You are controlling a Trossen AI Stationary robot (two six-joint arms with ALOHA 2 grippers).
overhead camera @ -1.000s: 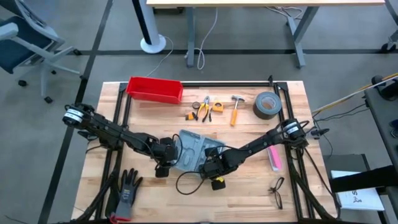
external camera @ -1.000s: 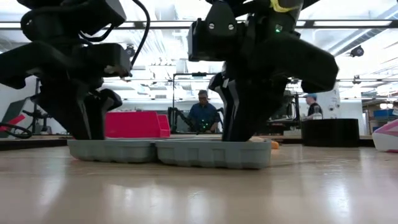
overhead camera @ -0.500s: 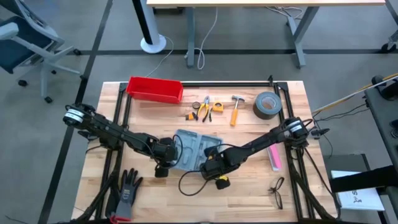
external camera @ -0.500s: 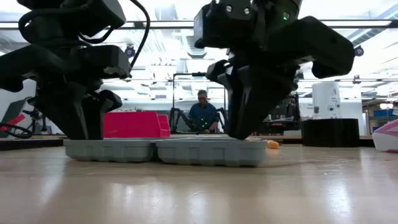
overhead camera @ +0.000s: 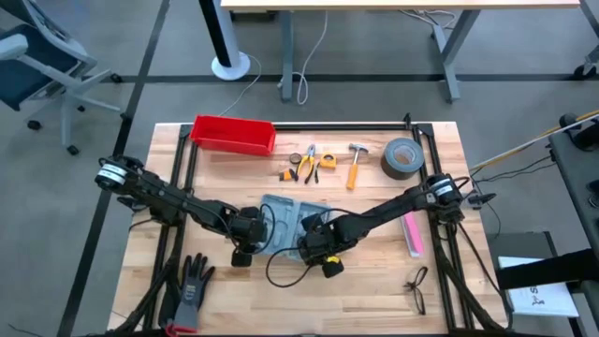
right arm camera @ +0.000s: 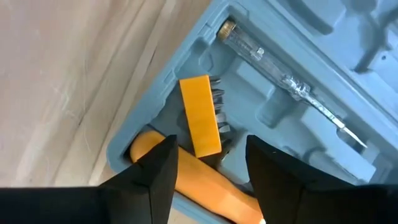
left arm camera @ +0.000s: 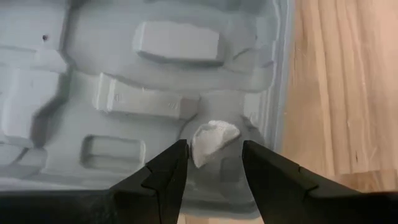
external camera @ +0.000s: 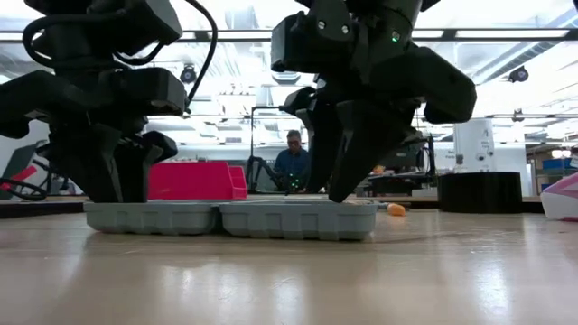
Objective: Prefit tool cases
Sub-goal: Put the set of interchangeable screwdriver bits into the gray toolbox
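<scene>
The grey-blue tool case (overhead camera: 285,220) lies open and flat on the wooden table, its two halves side by side (external camera: 226,218). My left gripper (left arm camera: 212,149) points down into the case's left half, part open around a pale raised lump there. My right gripper (right arm camera: 211,162) stands open over a corner of the right half. Below it an orange bit holder (right arm camera: 200,115) and an orange handle (right arm camera: 193,183) lie in their slots. A clear-handled tester screwdriver (right arm camera: 283,78) lies in a slot farther in. My left gripper has the pale raised lump (left arm camera: 214,138) of the case's moulded interior between its two fingers, close to the case's edge. The fingers come from above, slanting down. The case rests flat on the table.
A red bin (overhead camera: 233,134) stands at the far left. Pliers and small tools (overhead camera: 309,164), a hammer (overhead camera: 356,164) and a tape roll (overhead camera: 402,157) lie along the far side. A black glove (overhead camera: 192,285), a pink item (overhead camera: 412,234) and glasses (overhead camera: 416,290) lie nearer.
My right gripper has opened over the case's corner, rolled about its own line and risen a little. The open case has slid slightly toward the table's left, staying flat.
</scene>
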